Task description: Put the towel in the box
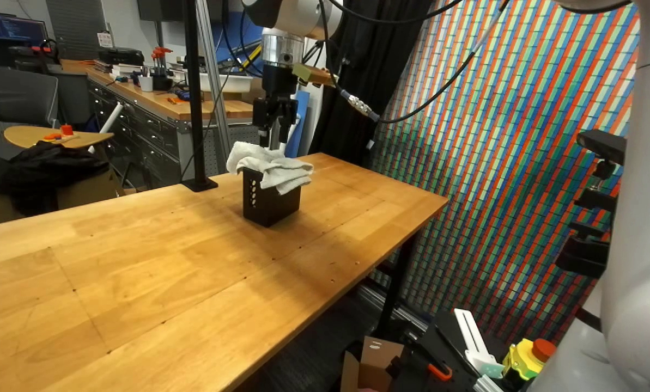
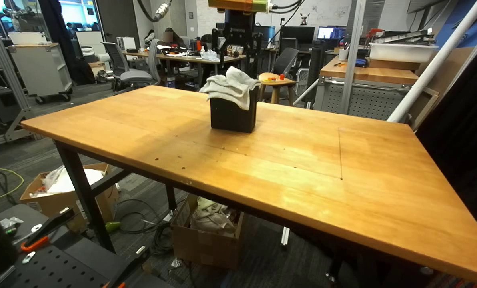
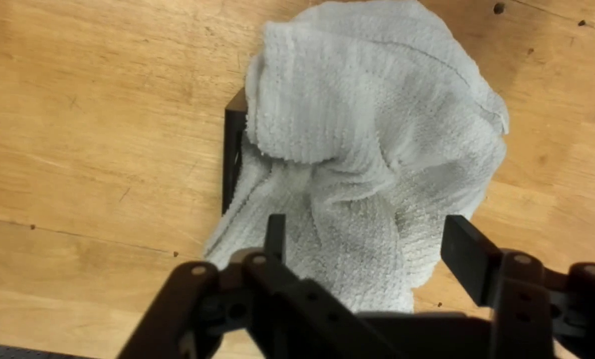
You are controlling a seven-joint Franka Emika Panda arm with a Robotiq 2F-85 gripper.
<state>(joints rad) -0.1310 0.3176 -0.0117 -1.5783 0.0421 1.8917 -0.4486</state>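
Wrist view, from above: towel (image 3: 347,124) rumpled over the box (image 3: 231,144), covering nearly all its top; a dark side peeps out along the cloth's edge. Box stands on the bench (image 3: 102,149). End effector (image 3: 367,239) over the cloth, fingers (image 3: 462,252) spread well apart, nothing gripped between them; whether the tips touch, cannot tell.

Handling, by guess: light, limp, nubbly, not slippery, hard to harm. Best hold looks to be the bunched folds mid-cloth; pinching a hanging corner would likely drag it off.

Both exterior views give what the wrist view flattens: box upright, towel hanging down outside its wall. Round holes (image 1: 253,194) in the box's side plain in an exterior view, hardly from the wrist. Box interior: unseen anywhere.
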